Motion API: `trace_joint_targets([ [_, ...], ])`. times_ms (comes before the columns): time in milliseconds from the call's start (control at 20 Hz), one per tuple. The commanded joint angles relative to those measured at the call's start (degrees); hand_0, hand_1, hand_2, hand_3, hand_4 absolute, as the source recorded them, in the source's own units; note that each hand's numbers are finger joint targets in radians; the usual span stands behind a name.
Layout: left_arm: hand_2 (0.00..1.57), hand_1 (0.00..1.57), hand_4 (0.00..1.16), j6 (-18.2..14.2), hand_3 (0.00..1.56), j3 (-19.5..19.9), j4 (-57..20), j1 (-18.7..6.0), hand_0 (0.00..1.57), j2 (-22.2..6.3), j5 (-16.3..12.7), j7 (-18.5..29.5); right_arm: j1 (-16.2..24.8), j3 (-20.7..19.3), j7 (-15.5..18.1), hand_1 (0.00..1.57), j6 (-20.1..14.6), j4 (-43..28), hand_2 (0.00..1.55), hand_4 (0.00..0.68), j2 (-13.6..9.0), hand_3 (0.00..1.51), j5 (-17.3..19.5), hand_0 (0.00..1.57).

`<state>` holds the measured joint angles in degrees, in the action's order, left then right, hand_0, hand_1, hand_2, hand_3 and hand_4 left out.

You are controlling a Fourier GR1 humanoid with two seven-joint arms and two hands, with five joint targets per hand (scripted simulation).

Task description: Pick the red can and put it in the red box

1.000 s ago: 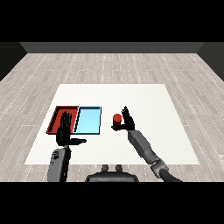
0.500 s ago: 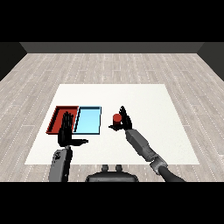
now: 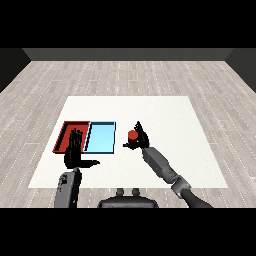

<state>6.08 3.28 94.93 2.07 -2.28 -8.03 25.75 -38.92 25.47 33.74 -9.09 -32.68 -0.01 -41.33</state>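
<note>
On the white table (image 3: 165, 115) the red tray (image 3: 67, 131) lies at the far left with the light blue tray (image 3: 101, 137) touching its right side, between it and the red can (image 3: 133, 135). The can stands upright, just right of the blue tray. The right hand (image 3: 140, 140) is against it, fingers beginning to curl round; whether they have closed I cannot tell. The left hand (image 3: 75, 156), fingers straight and apart, hovers at the red tray's near edge, farther from the can.
</note>
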Motion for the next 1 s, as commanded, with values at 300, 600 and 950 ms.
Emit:
trace_joint_targets([
  [300, 0.00, 0.00, 0.00, -0.5, 0.00, 1.8, -1.8, -3.8, 0.00, -0.7, -0.7, -0.8, -4.5, 6.3, 0.4, 0.00, -1.6, 5.7, 0.00, 0.000, 0.0, 0.00, -8.7, 0.00],
  [600, 0.00, 0.00, 0.00, -1.5, 0.00, 0.5, -1.5, -2.7, 0.00, 0.6, 0.8, 0.5, -6.0, 7.5, -0.4, 1.52, -8.3, 6.4, 1.50, 0.493, 0.0, 1.46, -7.3, 1.52],
  [950, 0.00, 0.00, 0.00, -1.6, 0.00, -0.5, 0.5, -1.6, 0.00, 1.1, 0.6, -1.1, -5.1, 12.3, -0.1, 1.54, -12.2, 8.6, 1.47, 0.575, 0.0, 1.42, -8.1, 1.54],
])
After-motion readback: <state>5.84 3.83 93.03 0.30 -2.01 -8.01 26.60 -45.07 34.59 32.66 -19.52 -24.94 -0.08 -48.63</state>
